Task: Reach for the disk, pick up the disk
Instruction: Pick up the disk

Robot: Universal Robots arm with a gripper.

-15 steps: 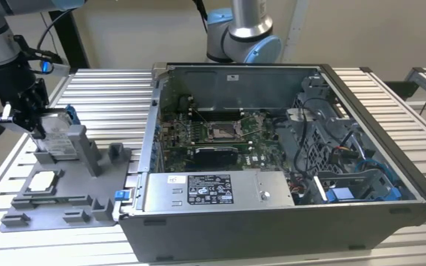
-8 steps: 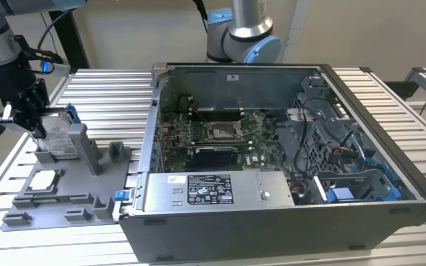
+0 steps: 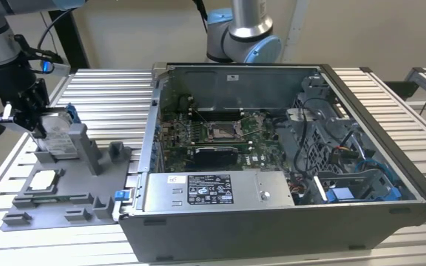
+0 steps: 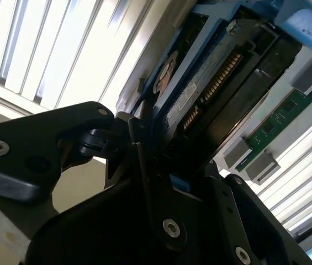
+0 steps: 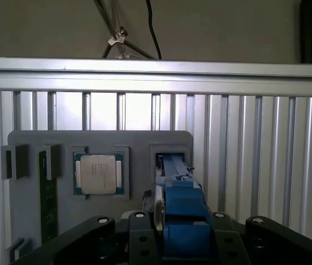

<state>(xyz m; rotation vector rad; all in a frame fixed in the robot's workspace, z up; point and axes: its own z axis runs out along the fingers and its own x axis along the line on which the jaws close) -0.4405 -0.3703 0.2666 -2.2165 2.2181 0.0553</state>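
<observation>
The disk [image 3: 57,132] stands on edge in a slot of the grey fixture plate [image 3: 72,194] at the exterior view's left, its white label facing that view's camera. My gripper [image 3: 37,123] comes down over its upper end with a finger on each flat side, shut on it. In the first wrist view the disk's blue frame [image 5: 180,199] sits between the black fingers [image 5: 139,226], above its slot in the fixture [image 5: 62,144]. The second wrist view shows the disk's connector edge [image 4: 211,83] close up, with a finger [image 4: 142,149] pressed against it.
A small square silver chip [image 5: 98,174] and a green memory stick [image 5: 48,193] lie in other pockets of the fixture. The open computer case [image 3: 272,155] stands close beside the fixture on the slatted table [image 3: 109,88]. A second arm's base [image 3: 243,33] rises behind the case.
</observation>
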